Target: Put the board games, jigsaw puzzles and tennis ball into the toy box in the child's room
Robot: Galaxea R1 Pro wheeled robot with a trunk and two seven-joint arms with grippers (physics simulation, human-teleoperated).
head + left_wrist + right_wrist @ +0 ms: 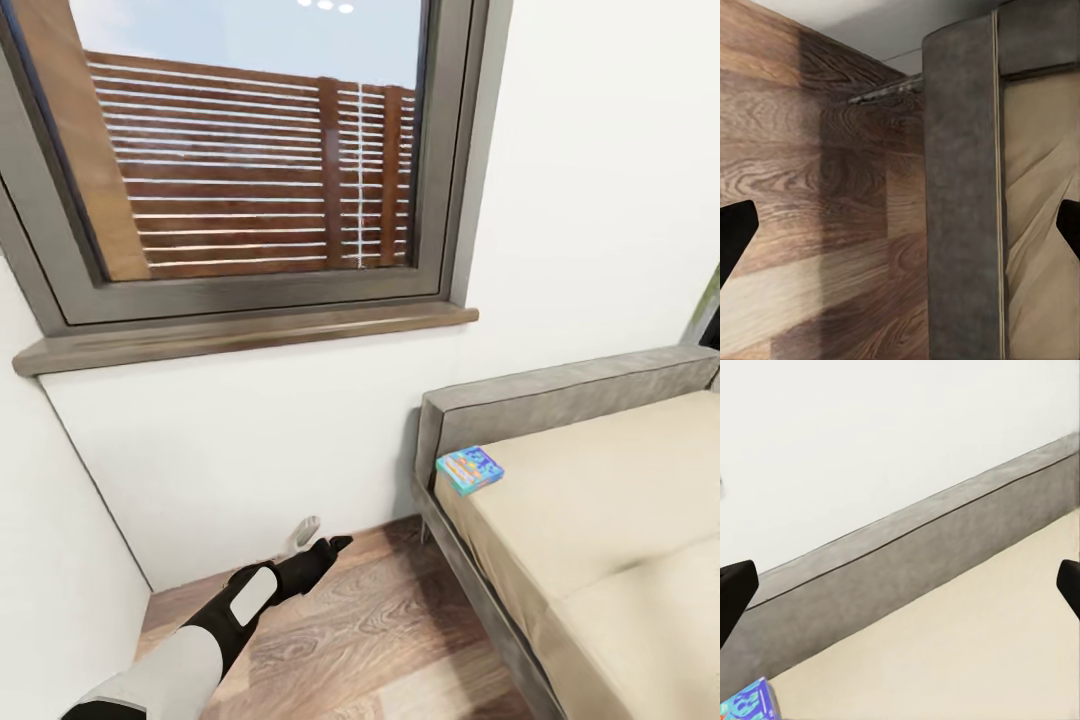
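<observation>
Right wrist view crops the blue board game (pixel 746 703); both grippers' jaws spread.

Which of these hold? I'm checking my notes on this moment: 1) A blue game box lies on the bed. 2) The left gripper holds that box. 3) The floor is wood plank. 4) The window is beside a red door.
1) True: the blue game box lies on the bed, near its corner.
2) False: the left gripper is empty, low over the floor.
3) True.
4) False: the window sits in a white wall.
</observation>
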